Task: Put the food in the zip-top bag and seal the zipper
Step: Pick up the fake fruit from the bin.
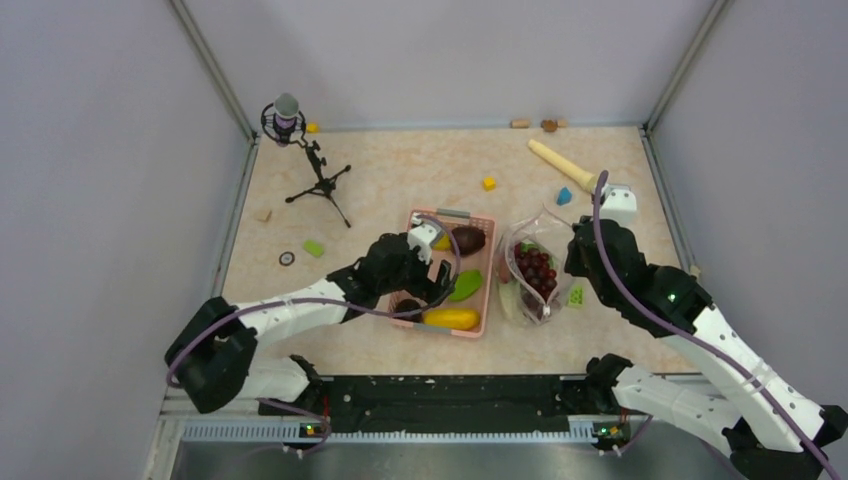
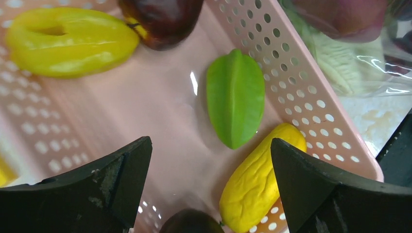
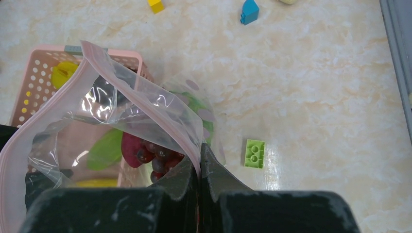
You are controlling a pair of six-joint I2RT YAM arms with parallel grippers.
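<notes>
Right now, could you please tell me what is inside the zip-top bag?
Dark red grapes and a pale lettuce head show through the zip-top bag; anything beneath them is covered.

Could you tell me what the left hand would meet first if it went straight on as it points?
Most likely the green pod lying in the pink basket, ahead between the fingers of the open left hand; depth is unclear, so the wrinkled yellow fruit beside one finger might touch first.
</notes>
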